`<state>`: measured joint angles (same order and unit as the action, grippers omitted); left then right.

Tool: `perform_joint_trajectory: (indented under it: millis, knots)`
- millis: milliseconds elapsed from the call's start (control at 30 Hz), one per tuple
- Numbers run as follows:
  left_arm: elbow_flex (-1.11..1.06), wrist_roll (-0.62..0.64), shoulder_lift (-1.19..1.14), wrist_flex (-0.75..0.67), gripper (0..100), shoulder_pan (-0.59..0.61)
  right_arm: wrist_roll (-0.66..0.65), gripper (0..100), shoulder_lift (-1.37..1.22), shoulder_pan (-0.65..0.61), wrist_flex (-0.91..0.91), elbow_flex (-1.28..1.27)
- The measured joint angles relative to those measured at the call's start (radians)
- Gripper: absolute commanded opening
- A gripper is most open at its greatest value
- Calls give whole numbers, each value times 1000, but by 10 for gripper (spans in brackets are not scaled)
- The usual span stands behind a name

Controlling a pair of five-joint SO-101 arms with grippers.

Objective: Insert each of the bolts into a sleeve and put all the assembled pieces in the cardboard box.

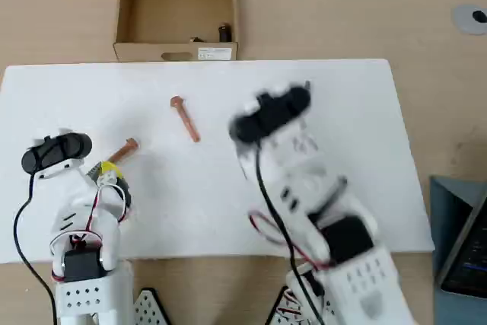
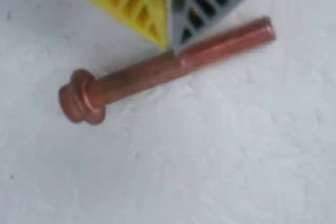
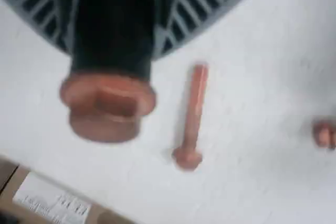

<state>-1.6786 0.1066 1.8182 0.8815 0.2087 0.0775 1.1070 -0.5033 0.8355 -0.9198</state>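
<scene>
My right gripper [image 3: 113, 3] is shut on a black sleeve [image 3: 111, 30], and a copper bolt head [image 3: 107, 106] sticks out of the sleeve's end. It hangs over the middle of the white mat [image 1: 342, 112], with the right gripper [image 1: 272, 109] short of the cardboard box [image 1: 125, 13]. One loose copper bolt [image 1: 185, 118] [image 3: 191, 116] lies on the mat. A second bolt [image 1: 122, 151] [image 2: 157, 72] lies in front of my left gripper [image 2: 168, 38] [image 1: 109, 171]. The yellow and grey fingers are shut, and their tips touch the shaft from the side.
An assembled piece [image 1: 223, 33] lies in the box's near right corner. The box's labelled front wall [image 3: 52, 203] is close to the held piece. A laptop [image 1: 464, 241] sits off the mat at the right. A grey disc [image 1: 470, 17] lies at the far right.
</scene>
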Motion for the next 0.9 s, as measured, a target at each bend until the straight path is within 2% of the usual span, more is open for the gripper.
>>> perform_joint_trajectory:
  millis: [233,467,900]
  knots:
    - [0,0,0,0,4,0,0,9,-563,72,-173,396]
    - [0,0,0,0,4,0,-12,9,-1128,100,-203,904]
    - [0,0,0,0,4,6,-333,9,-1956,97,-203,1817]
